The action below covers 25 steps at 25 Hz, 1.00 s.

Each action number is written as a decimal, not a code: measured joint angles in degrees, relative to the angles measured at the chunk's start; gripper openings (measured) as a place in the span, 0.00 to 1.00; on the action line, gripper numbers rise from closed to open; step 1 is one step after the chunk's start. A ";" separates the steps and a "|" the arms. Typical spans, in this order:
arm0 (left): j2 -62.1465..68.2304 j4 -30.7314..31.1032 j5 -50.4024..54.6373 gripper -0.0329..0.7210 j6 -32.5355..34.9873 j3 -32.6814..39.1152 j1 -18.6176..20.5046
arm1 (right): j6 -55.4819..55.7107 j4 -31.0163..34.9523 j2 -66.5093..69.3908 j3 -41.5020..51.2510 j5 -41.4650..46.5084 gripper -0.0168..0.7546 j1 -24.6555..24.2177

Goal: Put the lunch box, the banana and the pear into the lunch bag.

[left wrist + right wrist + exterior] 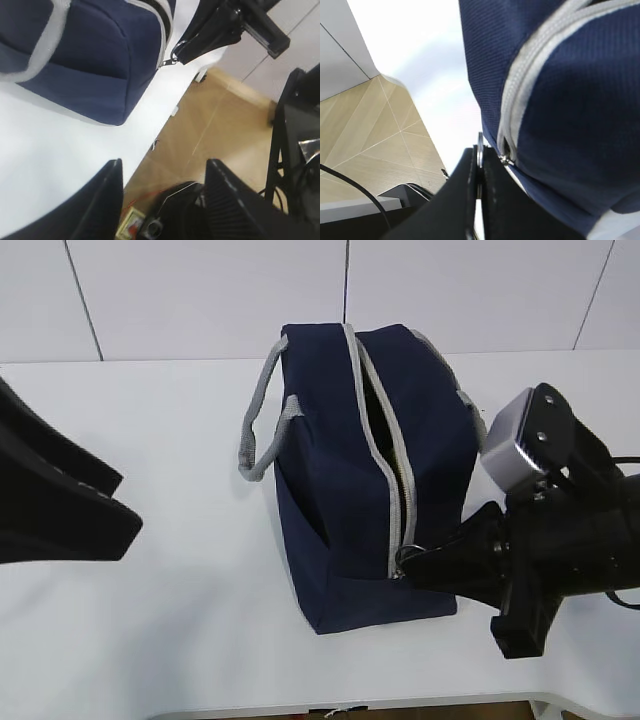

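Pinching the ring pull [479,150], right end effector [415,565] meets lunch bag [340,490]; left end effector [162,200] wide.

I've got the lunch bag [340,490] in navy with grey handles [262,430] and grey zipper [385,440], on a white table [180,620].

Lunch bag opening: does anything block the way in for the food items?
Nothing visible covers the lunch bag opening; its zipper is parted along the top. The right claw is shut on the ring pull at the near end, beside the gap. The left claw hangs open, away from the bag.
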 joint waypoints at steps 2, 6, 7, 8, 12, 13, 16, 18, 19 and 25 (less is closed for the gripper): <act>-2.27 -3.14 -3.89 0.55 0.11 4.52 -0.08 | 0.00 0.00 0.00 0.00 0.09 0.05 0.00; -2.76 -9.29 -9.44 0.55 3.38 10.37 -0.12 | 0.00 0.00 0.00 0.00 1.11 0.05 0.00; -2.46 -11.79 -10.77 0.55 5.24 11.24 -0.12 | 0.00 0.00 0.00 0.00 1.22 0.05 0.00; -2.20 -14.41 -11.83 0.55 7.57 11.79 -0.12 | 0.00 0.00 0.00 0.00 1.25 0.05 0.00; 1.07 -22.41 -15.73 0.55 15.47 11.91 -0.22 | 0.00 0.00 0.00 0.00 1.35 0.05 0.00; 2.32 -23.41 -16.37 0.55 16.80 11.91 -0.22 | 0.00 0.00 0.00 0.00 1.48 0.05 0.00; 6.20 -25.87 -17.53 0.55 20.06 11.91 -0.22 | 0.00 -0.02 0.00 0.00 2.17 0.05 0.00; 8.88 -28.82 -18.07 0.55 23.53 11.99 -0.22 | 0.00 -0.22 0.00 0.00 2.43 0.05 0.00; 9.96 -30.99 -18.51 0.55 25.68 11.99 -0.22 | 0.00 -0.21 0.00 0.00 2.51 0.05 0.00; 18.01 -41.55 -20.25 0.55 34.96 11.99 -0.22 | 0.00 -0.33 0.00 0.00 2.65 0.05 0.00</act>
